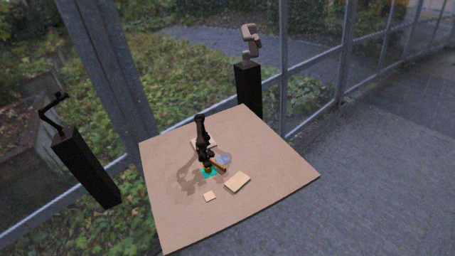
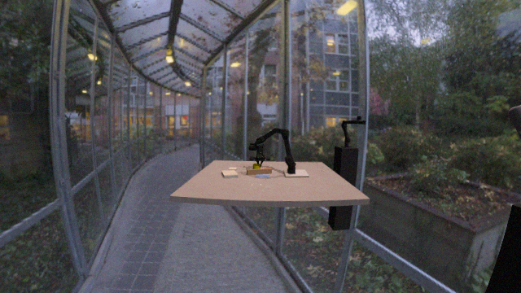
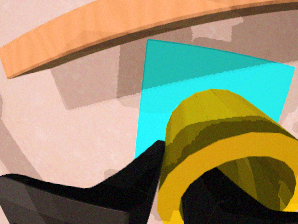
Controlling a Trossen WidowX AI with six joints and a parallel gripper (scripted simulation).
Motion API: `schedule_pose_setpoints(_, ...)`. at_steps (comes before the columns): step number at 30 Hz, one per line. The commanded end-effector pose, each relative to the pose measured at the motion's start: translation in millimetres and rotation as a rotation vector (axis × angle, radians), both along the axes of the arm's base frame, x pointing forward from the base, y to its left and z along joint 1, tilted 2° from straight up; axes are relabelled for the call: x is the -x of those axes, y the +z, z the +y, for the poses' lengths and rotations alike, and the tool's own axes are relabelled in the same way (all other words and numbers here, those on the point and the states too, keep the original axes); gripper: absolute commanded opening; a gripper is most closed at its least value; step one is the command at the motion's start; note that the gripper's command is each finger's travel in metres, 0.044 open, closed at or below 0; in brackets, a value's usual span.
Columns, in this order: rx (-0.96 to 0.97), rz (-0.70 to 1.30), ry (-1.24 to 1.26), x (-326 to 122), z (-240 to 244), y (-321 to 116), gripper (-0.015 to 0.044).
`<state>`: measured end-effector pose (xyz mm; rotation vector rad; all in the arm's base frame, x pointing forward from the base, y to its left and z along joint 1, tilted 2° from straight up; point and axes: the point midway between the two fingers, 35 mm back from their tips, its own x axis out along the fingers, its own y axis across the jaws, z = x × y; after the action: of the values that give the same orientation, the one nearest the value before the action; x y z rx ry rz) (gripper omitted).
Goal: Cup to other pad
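Observation:
The yellow cup (image 1: pixel 207 170) (image 2: pixel 256 166) (image 3: pixel 212 107) is upright at the cyan pad (image 1: pixel 212 174) (image 3: pixel 167 72); whether its base touches the pad cannot be told. My gripper (image 1: pixel 207 165) (image 2: pixel 259 163) (image 3: pixel 172 149) is shut on the cup's wall, one finger outside and one inside the rim. The other pad, blue (image 1: pixel 222 159) (image 2: pixel 263 177), lies across the wooden bar from the cup. No marbles can be made out in the cup; a finger and the wall hide much of its inside.
A long wooden bar (image 1: pixel 218 165) (image 2: pixel 259 172) (image 3: pixel 115 25) stands between the two pads. A thick tan block (image 1: pixel 237 181) (image 2: pixel 229 173) and a small tan square (image 1: pixel 209 195) (image 2: pixel 232 168) lie farther off. Tiny pale specks show on the table in the exterior view.

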<state>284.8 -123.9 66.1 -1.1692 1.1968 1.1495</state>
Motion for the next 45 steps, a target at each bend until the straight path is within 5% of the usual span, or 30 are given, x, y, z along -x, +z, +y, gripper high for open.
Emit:
schedule_pose_setpoints(1,0.000,0.000,0.000,0,0,0,0.0053)
schedule_pose_setpoints(5,0.000,0.000,0.000,0,0,0,0.0147)
schedule_pose_setpoints(45,-0.002,-0.002,0.001,2,-1,43,0.0147)
